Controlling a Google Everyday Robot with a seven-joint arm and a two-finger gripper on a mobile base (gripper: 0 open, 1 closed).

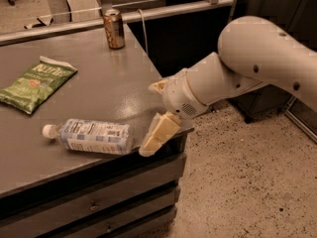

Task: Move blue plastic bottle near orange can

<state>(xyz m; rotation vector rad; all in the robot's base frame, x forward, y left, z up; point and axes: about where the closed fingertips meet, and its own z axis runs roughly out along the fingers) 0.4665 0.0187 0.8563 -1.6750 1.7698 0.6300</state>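
Note:
The blue plastic bottle (91,136) lies on its side near the front edge of the grey table (106,83), with its white cap pointing left. The orange can (114,29) stands upright at the table's far right corner, well apart from the bottle. My gripper (156,112) is at the table's right front corner, just right of the bottle's base. It is open, with its lower finger (158,134) close to the bottle's base and its upper finger (158,87) further back over the table. It holds nothing.
A green chip bag (35,83) lies flat at the left of the table. The table's right edge drops to a speckled floor (247,182). Drawers (99,202) sit under the front edge. A metal rail (163,11) runs behind the can.

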